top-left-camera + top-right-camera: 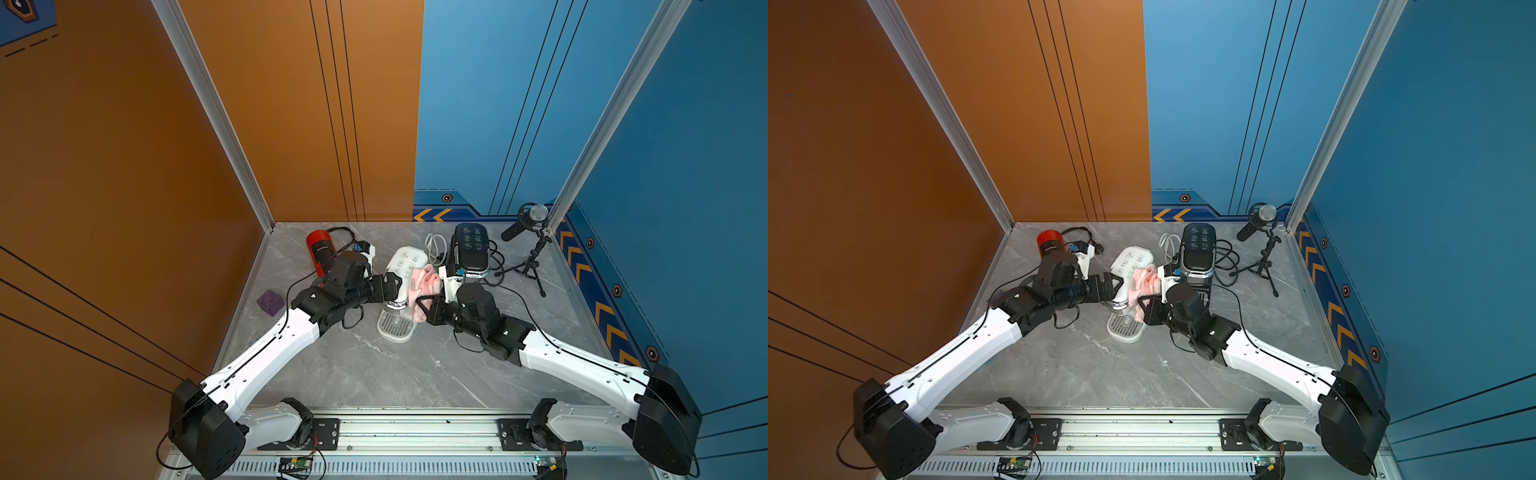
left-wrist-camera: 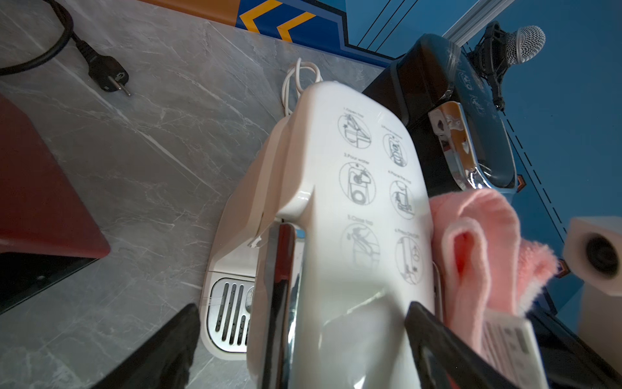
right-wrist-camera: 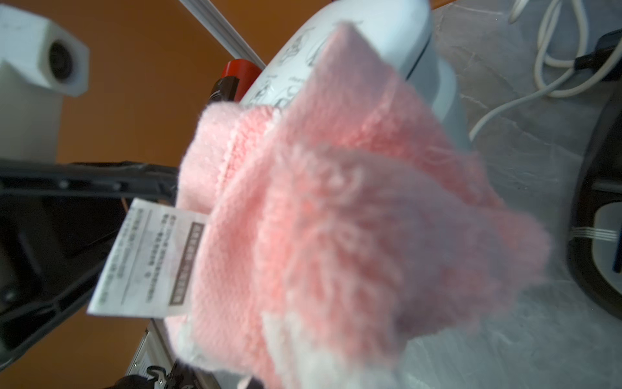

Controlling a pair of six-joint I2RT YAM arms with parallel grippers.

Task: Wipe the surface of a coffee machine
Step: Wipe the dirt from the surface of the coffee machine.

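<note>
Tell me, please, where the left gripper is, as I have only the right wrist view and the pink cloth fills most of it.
Observer: The left gripper is open, its fingers straddling the front of the white coffee machine.
Operator: Thanks. Where on the machine does my cloth sit?
Observer: In both top views the cloth, pinched in the right gripper, lies on the edge of the machine's top nearest the right arm.
Operator: Does a cup stand under the spout?
Observer: No, no cup stands on the drip tray.
</note>
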